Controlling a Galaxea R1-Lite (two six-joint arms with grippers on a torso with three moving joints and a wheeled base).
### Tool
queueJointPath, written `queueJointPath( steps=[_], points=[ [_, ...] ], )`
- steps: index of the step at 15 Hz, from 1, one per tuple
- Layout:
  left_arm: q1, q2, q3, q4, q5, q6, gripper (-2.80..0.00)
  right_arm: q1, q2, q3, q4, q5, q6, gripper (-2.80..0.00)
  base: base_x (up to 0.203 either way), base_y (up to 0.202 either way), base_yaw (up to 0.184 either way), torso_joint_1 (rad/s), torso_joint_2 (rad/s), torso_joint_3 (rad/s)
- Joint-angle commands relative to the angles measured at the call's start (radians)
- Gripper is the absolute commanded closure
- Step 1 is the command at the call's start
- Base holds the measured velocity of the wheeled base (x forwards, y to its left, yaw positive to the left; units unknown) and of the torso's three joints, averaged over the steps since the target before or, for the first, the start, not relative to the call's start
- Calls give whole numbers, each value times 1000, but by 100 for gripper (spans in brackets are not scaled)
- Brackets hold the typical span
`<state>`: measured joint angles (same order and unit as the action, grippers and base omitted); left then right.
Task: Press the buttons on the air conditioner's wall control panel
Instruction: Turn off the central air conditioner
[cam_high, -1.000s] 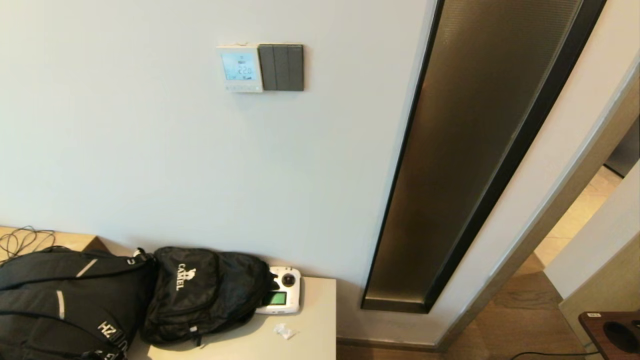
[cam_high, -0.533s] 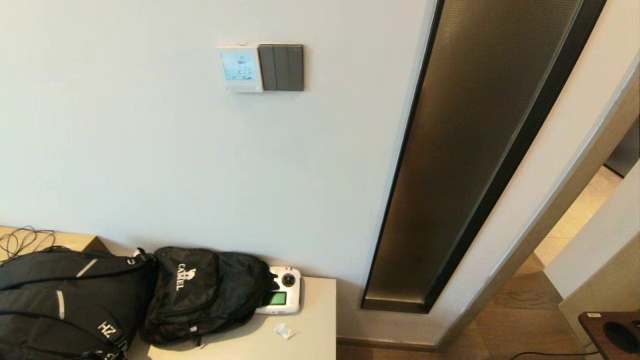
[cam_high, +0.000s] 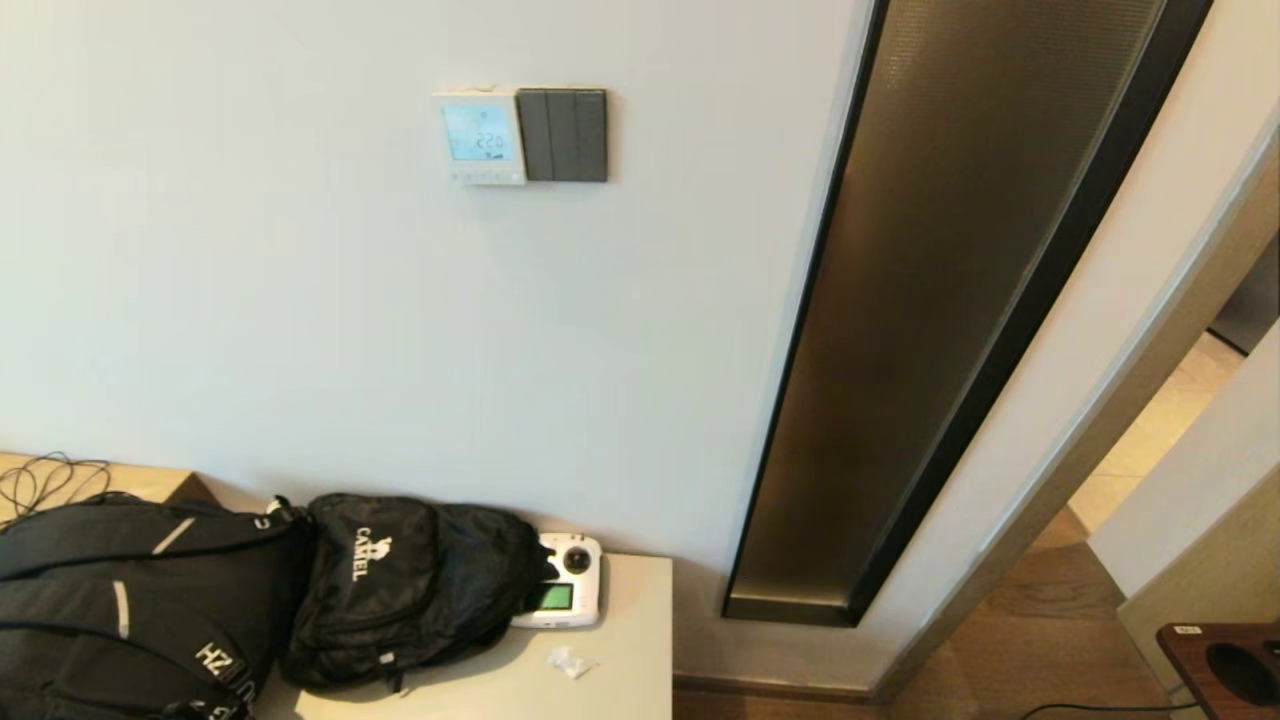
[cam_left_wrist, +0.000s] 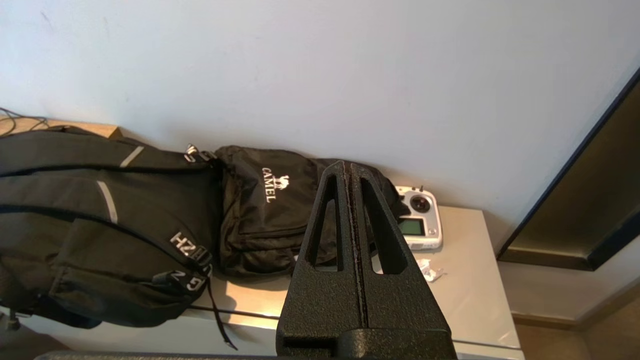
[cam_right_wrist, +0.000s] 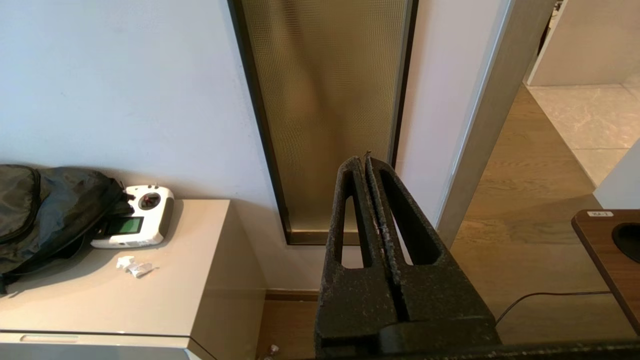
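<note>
The white wall control panel (cam_high: 480, 137) hangs high on the wall in the head view, its screen lit pale blue with digits. A row of tiny buttons (cam_high: 486, 176) runs along its bottom edge. Neither arm shows in the head view. My left gripper (cam_left_wrist: 347, 166) is shut and empty, low down, facing the black bags on the cabinet. My right gripper (cam_right_wrist: 363, 159) is shut and empty, low down, facing the bottom of the bronze glass strip. The panel is out of both wrist views.
A dark grey three-rocker switch plate (cam_high: 564, 135) adjoins the panel's right side. Below, a beige cabinet (cam_high: 625, 660) carries two black backpacks (cam_high: 400, 585), a white handheld remote (cam_high: 562, 594) and a paper scrap (cam_high: 570, 661). A tall bronze glass strip (cam_high: 940, 300) and a doorway lie right.
</note>
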<state>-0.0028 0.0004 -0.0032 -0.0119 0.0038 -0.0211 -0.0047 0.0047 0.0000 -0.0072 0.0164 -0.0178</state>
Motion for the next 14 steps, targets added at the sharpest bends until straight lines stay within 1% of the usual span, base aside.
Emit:
queueJointPath(
  steps=[1, 6, 7, 8, 10, 14],
  points=[
    [0, -2, 0, 0, 1, 0, 0, 0, 1, 1, 0, 0, -1, 0, 0, 0, 0, 0, 0, 0],
    [0, -2, -8, 12, 5, 16, 0, 0, 1, 1, 0, 0, -1, 0, 0, 0, 0, 0, 0, 0],
    [0, 1, -31, 13, 5, 18, 0, 0, 1, 0, 0, 0, -1, 0, 0, 0, 0, 0, 0, 0],
    [0, 18, -87, 23, 6, 14, 0, 0, 1, 0, 0, 0, -1, 0, 0, 0, 0, 0, 0, 0],
    [0, 110, -213, 55, 0, 7, 0, 0, 1, 2, 0, 0, -1, 0, 0, 0, 0, 0, 0, 0],
    [-7, 393, -450, 46, -8, 3, 0, 0, 1, 1, 0, 0, -1, 0, 0, 0, 0, 0, 0, 0]
  ],
)
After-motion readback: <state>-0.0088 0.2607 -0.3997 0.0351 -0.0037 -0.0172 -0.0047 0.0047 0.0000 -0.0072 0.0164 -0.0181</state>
